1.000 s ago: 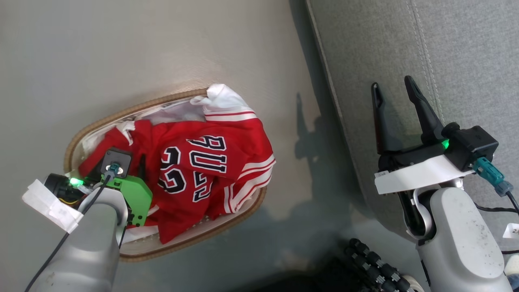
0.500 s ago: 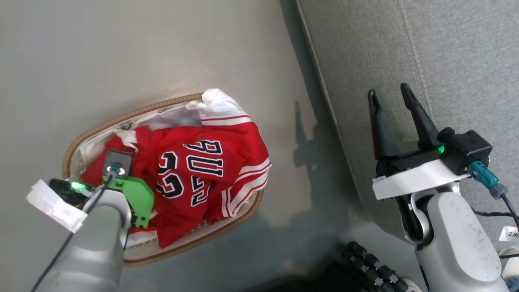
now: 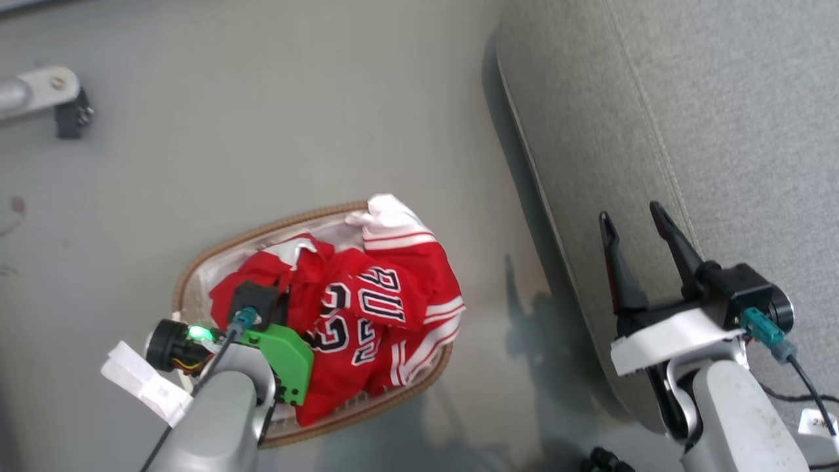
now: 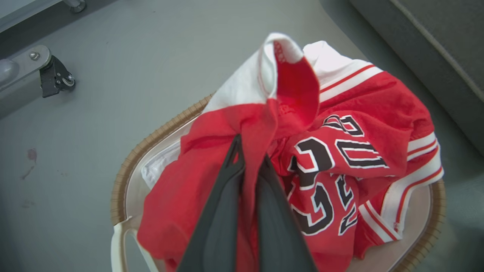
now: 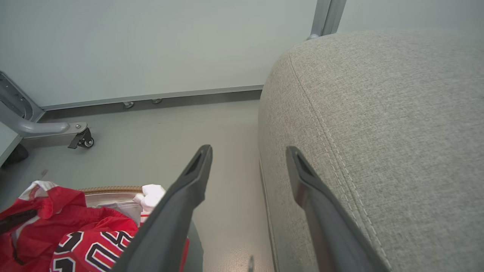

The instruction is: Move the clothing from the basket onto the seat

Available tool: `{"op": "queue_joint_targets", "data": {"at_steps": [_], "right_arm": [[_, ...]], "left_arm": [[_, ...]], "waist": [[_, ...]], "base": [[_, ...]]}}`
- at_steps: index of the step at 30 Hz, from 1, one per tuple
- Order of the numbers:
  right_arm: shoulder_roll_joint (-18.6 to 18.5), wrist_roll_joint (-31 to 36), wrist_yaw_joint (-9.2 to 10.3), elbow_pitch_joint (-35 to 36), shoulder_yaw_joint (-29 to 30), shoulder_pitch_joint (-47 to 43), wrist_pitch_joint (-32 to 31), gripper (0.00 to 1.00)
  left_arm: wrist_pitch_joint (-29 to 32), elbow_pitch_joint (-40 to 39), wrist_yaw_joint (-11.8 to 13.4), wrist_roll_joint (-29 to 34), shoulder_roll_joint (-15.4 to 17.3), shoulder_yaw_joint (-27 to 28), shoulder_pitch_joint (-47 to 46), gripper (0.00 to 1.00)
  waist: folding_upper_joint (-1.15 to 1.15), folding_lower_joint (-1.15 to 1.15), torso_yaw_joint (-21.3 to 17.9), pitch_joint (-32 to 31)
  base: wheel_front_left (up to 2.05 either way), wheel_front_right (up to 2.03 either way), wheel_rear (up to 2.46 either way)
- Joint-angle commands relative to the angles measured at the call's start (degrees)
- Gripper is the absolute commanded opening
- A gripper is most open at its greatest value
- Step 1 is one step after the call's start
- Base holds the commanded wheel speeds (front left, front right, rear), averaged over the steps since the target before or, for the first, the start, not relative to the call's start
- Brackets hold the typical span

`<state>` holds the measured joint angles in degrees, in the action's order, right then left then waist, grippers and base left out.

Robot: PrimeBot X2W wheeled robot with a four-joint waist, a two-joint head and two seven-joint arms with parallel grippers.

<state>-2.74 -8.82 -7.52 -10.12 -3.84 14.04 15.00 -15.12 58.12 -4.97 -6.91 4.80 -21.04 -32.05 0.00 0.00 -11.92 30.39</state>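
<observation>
At the far left, a metal leg with a small black wheel stands on the grey floor. The left gripper is over the basket. Its two dark fingers are squeezed close on a fold of the red clothing. The clothing is bunched up in the basket, with the number side up and a white-striped edge hanging over the rim on the right. The right gripper has its fingers apart and holds nothing. It is over the edge of the big grey seat, which is near the basket but not touching it.
</observation>
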Motion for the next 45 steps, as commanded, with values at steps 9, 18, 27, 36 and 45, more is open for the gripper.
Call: {"op": "queue_joint_targets", "data": {"at_steps": [9, 18, 27, 36, 45], "right_arm": [[-0.3, 1.7, 0.06, -2.2, 1.5, -8.1, 0.3, 1.0], [-0.3, 2.9, 0.06, -2.9, 0.8, -13.0, 0.3, 1.0], [-0.3, 3.2, 0.06, -3.0, 1.1, -15.7, 0.3, 1.0], [-0.3, 4.3, 0.06, -1.9, -0.4, -14.4, 0.3, 1.0], [-0.3, 8.5, 0.06, -2.4, -3.8, -9.2, 0.3, 1.0]], "left_arm": [[0.0, -10.6, -1.8, 0.0, -1.1, -3.1, 5.4, 0.0], [0.0, -18.5, -2.5, 1.4, 0.9, -8.1, 4.0, 0.0], [0.0, -23.4, -2.5, -1.8, 3.9, -18.0, -4.1, 0.0], [0.8, -27.1, -2.5, -5.4, 7.3, -24.1, -14.3, 0.0], [0.6, -28.0, -2.5, -6.7, 6.6, -26.8, -18.4, 0.0]], "waist": [[0.0, 0.0, 7.7, -18.7], [0.0, 0.0, 8.8, -27.2], [0.0, 0.0, 9.5, -31.4], [0.0, 0.0, 9.5, -32.4], [0.0, 0.0, 10.1, -32.1]], "base": [[0.0, 0.0, 0.0], [0.0, 0.0, 0.0], [0.0, 0.0, 0.0], [0.0, 0.0, 0.0], [0.0, 0.0, 0.0]]}}
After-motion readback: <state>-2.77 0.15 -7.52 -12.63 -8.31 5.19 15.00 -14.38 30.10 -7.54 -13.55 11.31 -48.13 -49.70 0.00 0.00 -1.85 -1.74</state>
